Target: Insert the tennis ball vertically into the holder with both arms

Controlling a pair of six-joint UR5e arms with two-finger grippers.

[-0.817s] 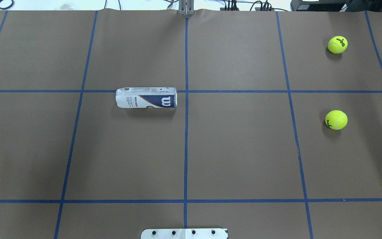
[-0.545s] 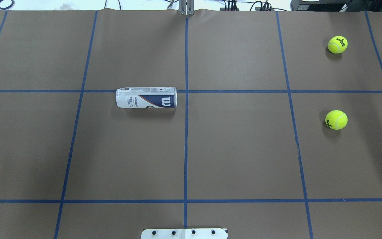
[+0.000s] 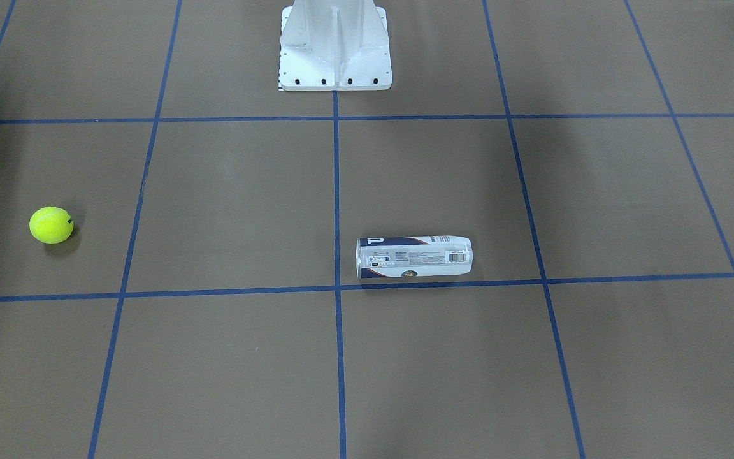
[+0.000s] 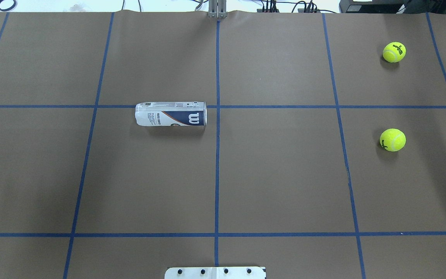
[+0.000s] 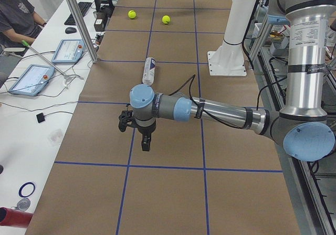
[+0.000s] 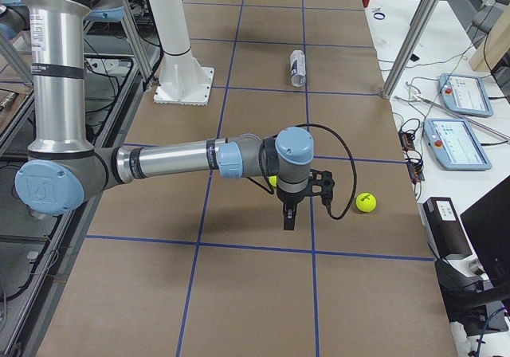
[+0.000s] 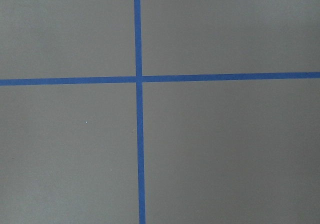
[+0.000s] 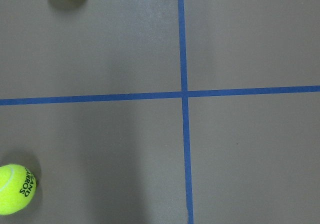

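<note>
holder (image 4: 170, 114) flat | axis left-right, W end centreward | left fingers (image 5: 145, 143), right fingers (image 6: 288, 217): cannot tell

Robot's left arm (image 5: 226, 111) and right arm (image 6: 167, 159): silver tube links, grey joints, light-blue caps, black cables looping to black left claw (image 5: 145, 146) and right claw (image 6: 288, 217). White pedestal (image 3: 335, 48) at twelve o'clock, dark bolts.

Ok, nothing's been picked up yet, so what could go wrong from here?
1. The holder lies on its side; being round, it may roll when the left tool closes on it.
2. The near ball and far ball sit loose on the flat table; a nudge from the right tool could send one rolling away.
3. Which end of the holder is open is unclear, so it might be stood wrong way up.
</note>
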